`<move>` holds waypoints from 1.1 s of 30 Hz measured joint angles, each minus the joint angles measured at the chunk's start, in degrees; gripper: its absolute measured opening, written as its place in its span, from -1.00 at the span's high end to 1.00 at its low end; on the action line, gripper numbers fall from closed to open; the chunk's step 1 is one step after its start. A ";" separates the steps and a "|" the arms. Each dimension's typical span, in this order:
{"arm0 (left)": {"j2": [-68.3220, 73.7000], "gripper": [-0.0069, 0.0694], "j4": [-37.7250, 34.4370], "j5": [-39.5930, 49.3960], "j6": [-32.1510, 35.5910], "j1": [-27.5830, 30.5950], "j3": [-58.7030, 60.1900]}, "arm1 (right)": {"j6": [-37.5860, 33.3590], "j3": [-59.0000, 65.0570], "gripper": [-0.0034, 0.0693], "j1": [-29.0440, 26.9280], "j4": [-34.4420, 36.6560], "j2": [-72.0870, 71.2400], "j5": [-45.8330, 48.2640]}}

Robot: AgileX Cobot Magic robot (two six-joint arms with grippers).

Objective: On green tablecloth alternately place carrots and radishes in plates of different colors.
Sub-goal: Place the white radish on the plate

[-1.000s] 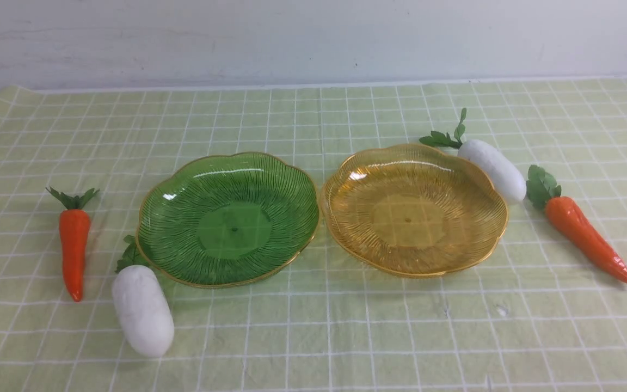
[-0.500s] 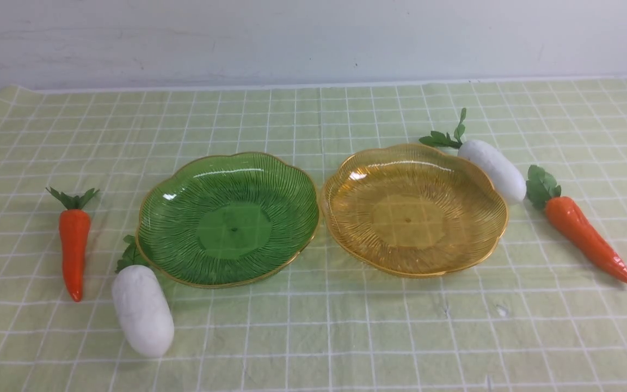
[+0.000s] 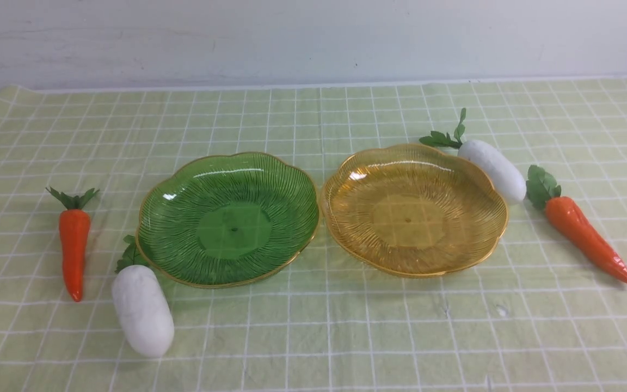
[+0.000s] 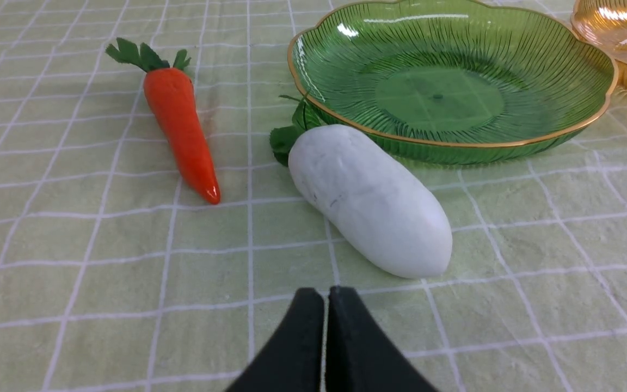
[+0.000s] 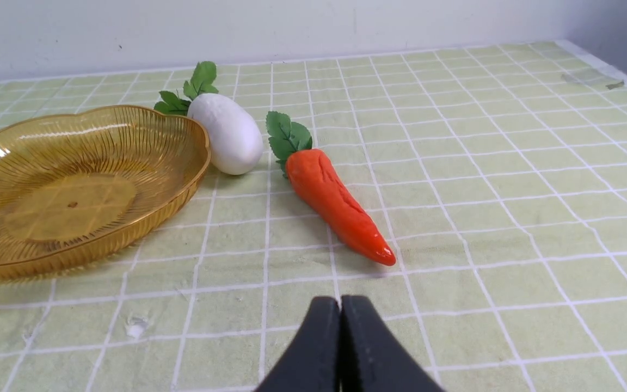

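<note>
**Fingers.** Left fingers (image 4: pixel 305 326): pressed together, holding nothing, hanging low over the cloth (image 3: pixel 313 337) just short of the left radish (image 4: pixel 368 201). Right fingers (image 5: pixel 321 326): likewise pressed together and bare, near the tip of the right carrot (image 5: pixel 335 204). I see neither arm in the front view.

**Left group.** The radish lies flat, its leaf end touching or tucked under the rim of the green plate (image 4: pixel 438 98). Left carrot (image 4: pixel 180 125): flat on the cloth, beside that radish on its outer side, apart from it, tip toward me.

**Right group.** The carrot lies flat, leaves near the right radish (image 5: pixel 229 133). This radish rests against the far outer rim of the amber plate (image 5: pixel 68 201).

**Plates.** Two, side by side at mid-cloth, rims close or just touching. I cannot tell which. Both hold nothing.

**Progress.** I judge the task not begun: nothing placed, four items left to move. Each arm has one carrot and one radish on its own side.

**Surface.** Pale green cloth with a white grid, lightly wrinkled, with a small mark in front of the amber plate. It covers the desk (image 3: pixel 183 88), of which only a thin pale strip shows at the far edge.

**Room.** Plain pale wall (image 3: pixel 313 38) close behind, scuffed in places.
</note>
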 joint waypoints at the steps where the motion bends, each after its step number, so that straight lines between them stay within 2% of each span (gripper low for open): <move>1: 0.00 0.84 0.01 0.00 0.00 0.00 0.00 | 0.00 0.00 0.95 0.00 0.00 0.00 0.00; 4: 0.00 0.84 -2.09 0.00 -0.64 0.00 0.00 | 0.71 0.00 0.95 0.00 1.63 0.00 0.00; 6: 0.00 0.84 -7.24 0.00 -3.88 0.00 0.00 | 3.82 0.07 0.95 0.00 7.57 0.00 -0.57; 10: 0.00 0.84 -23.68 0.07 -13.83 0.00 0.00 | 11.86 0.26 0.95 0.00 25.08 0.00 -2.49; 14: 0.00 0.84 -43.09 -0.04 -19.64 0.00 0.14 | 14.62 0.26 0.95 0.00 37.54 0.00 -4.03; 18: 0.00 0.84 -50.68 -0.34 -19.64 0.00 0.14 | 14.72 0.26 0.95 0.00 37.81 0.00 -4.34; 29: 0.00 0.84 -54.69 -3.47 -19.93 0.00 0.14 | 14.90 0.26 0.95 0.00 33.58 0.00 -5.84; 31: 0.00 0.84 -60.52 -2.31 -19.35 0.00 -1.22 | 14.95 0.26 0.95 0.02 34.77 0.00 -8.38; 33: 0.00 0.84 -63.14 -1.24 -15.95 0.00 -4.35 | 13.43 0.26 0.95 0.37 35.02 0.00 -9.31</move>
